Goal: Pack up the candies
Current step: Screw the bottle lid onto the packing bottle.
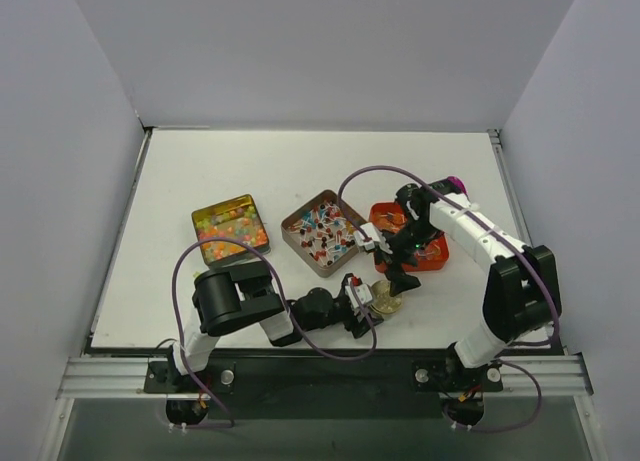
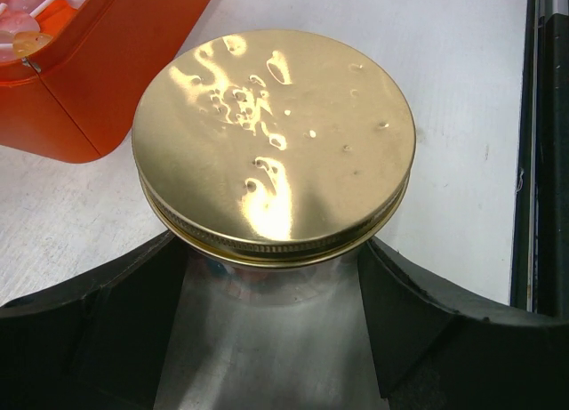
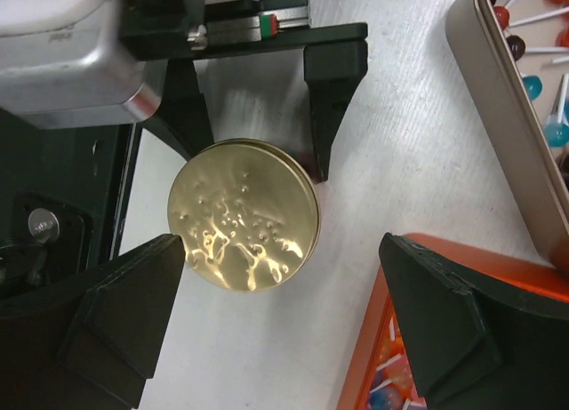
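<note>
**Three tins of candies [image 1: 232, 231], one lidded jar in the left gripper [image 1: 372, 299]**

The candies lie in three open tins on the white table [image 1: 200, 161]. Bright round beads fill the yellow tin [image 1: 220, 205] at the left. Small pieces in red, blue and white sit in the grey tin [image 1: 300, 251] in the middle, and more lie in the orange tin [image 1: 432, 267] at the right.

Just beside the orange tin, on the side nearer the arms, stands a jar [image 2: 267, 339] under a gold lid [image 2: 276, 143]. The left gripper reaches in from the left. Its fingers [image 2: 107, 321] press on both sides of the jar below the lid, clamped on it.

The right gripper [image 3: 280, 245] hangs above the lid with its fingers [image 3: 124, 312] spread wide apart. The orange tin's candies lie just beside one of those fingers, and the grey tin's candies are a little farther off. The yellow tin is well apart from both grippers.
</note>
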Controlling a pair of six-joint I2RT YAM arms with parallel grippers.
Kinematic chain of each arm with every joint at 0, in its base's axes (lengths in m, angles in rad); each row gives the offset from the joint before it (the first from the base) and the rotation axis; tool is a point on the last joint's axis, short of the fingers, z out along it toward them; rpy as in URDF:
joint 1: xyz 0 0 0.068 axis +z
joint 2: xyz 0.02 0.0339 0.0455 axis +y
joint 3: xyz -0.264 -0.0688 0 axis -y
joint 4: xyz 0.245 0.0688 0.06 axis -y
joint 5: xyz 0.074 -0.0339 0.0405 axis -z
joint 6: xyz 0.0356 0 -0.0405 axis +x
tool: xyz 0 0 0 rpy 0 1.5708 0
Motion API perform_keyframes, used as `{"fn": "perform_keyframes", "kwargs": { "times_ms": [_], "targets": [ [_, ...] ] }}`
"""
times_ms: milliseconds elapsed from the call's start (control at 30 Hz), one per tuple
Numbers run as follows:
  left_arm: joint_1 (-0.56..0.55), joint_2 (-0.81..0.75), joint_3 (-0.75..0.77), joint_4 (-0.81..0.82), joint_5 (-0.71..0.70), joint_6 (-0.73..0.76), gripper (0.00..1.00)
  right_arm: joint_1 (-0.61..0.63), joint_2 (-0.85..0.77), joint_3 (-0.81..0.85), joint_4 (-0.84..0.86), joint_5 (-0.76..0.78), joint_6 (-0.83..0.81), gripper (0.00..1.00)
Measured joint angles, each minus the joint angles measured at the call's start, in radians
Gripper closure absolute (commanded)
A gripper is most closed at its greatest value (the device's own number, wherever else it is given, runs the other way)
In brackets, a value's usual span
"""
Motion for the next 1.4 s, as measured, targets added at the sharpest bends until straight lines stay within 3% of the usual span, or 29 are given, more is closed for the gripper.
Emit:
{"fn": "perform_keyframes", "kwargs": {
  "times_ms": [367, 833, 1400],
  "targets": [
    [0.016, -0.007, -0.005, -0.005, 0.019, 0.000, 1.00, 0.069, 0.097, 0.012, 0.005, -0.006, -0.063, 0.00],
    [0.022, -0.007, -0.007, -0.005, 0.025, 0.002, 1.00, 0.079, 0.027, -0.117, 0.051, 0.034, -0.111, 0.00],
    [0.026, 0.005, -0.006, 0.013, 0.061, 0.001, 1.00, 0.012, -0.305, -0.364, 0.169, 0.185, -0.044, 0.00]
  ]
}}
